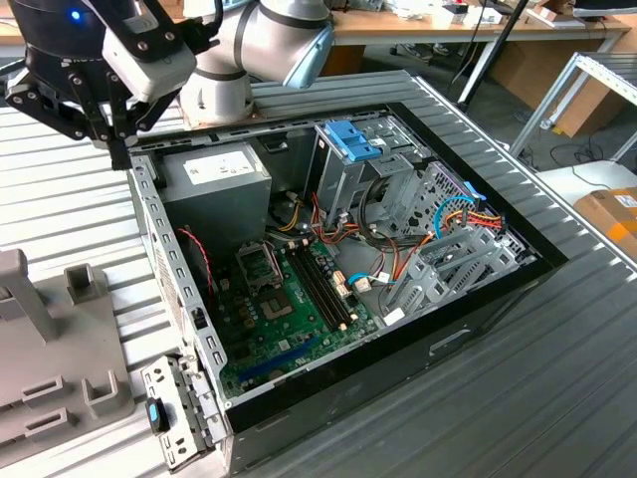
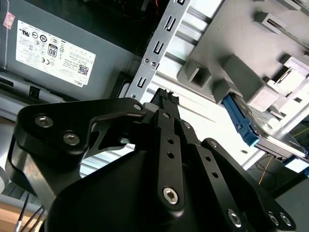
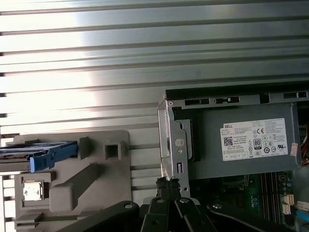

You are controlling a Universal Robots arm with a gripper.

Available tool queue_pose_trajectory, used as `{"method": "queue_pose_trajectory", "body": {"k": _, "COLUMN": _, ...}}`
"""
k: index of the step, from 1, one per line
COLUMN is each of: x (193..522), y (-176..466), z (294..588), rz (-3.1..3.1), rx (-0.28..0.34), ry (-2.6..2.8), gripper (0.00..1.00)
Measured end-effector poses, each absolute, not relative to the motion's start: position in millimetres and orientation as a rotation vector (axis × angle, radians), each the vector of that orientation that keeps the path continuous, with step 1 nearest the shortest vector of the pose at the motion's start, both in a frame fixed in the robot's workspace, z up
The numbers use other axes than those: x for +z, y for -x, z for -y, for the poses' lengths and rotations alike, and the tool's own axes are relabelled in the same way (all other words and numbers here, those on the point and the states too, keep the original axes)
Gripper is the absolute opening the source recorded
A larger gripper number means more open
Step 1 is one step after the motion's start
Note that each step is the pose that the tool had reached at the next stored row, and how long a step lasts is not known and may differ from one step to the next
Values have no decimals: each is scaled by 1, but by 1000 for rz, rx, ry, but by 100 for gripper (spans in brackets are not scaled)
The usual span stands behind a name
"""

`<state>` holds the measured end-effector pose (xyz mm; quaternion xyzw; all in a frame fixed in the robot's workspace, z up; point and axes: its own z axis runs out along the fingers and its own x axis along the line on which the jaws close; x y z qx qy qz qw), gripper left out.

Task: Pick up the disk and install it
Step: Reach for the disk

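Observation:
The disk [image 3: 41,153] stands on its edge in a grey fixture [image 3: 91,179], its bright blue carrier frame facing the computer case. In the second wrist view the disk [image 2: 247,123] shows its blue edge and grey metal body. My gripper [image 1: 120,154] hangs over the case's side wall beside the power-supply box [image 1: 214,174], well apart from the disk. Both wrist views show its black fingers pressed together with nothing between them, the gripper [image 2: 166,98] above the ribbed table and the gripper [image 3: 168,182] by the case corner.
The open computer case [image 1: 528,264] fills the middle of the ribbed metal table. Inside stand a tall grey drive cage with a blue latch [image 1: 350,139], a motherboard [image 1: 289,299] and coloured cables. The grey fixture [image 1: 60,339] sits at the exterior view's left.

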<state>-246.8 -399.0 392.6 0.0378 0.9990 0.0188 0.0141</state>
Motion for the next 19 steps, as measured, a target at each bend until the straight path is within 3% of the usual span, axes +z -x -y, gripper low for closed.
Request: {"method": "queue_pose_trajectory", "body": {"k": 19, "x": 393, "y": 271, "z": 399, "rz": -3111, "rx": 59, "ry": -118, "gripper": 11}}
